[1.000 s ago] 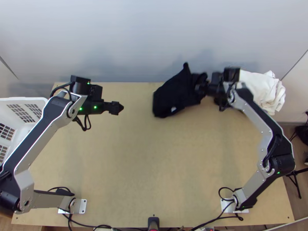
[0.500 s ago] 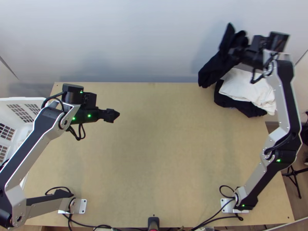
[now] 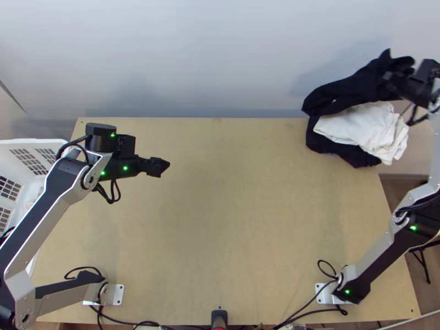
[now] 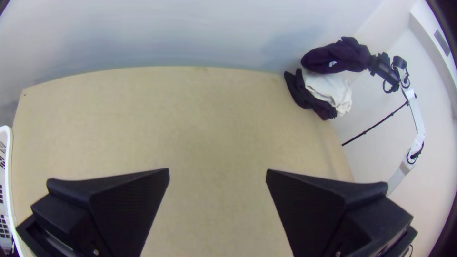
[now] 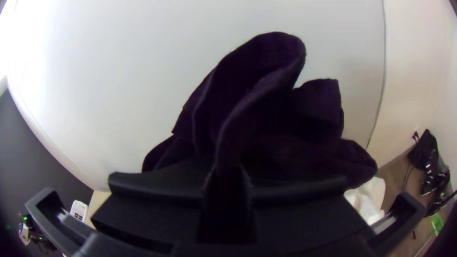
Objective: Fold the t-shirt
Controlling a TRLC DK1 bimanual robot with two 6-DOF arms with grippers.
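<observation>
Currently, the black t-shirt (image 3: 352, 91) is held up by the right gripper (image 3: 391, 80) at the far right corner of the table (image 3: 231, 220). Its fingers (image 5: 157, 209) are clamped on a bunched part of the cloth; which part is pinched can't be told. In the right wrist view, loose folds are seen standing up past the fingertips, with more cloth draped to both sides. The rest of the shirt is stretched out sideways over a small pile, and a little white mark is seen on it in the left wrist view. Whether the pile is touched can't be told.

The pile is made up of a crumpled white cloth (image 3: 366, 129) laid on a dark cloth (image 3: 335, 146).

Left gripper (image 3: 159, 166) is held over the table's left half, fingers (image 4: 128, 204) spread well apart, nothing gripped. A white basket (image 3: 47, 144) is placed beside the table's left edge.
</observation>
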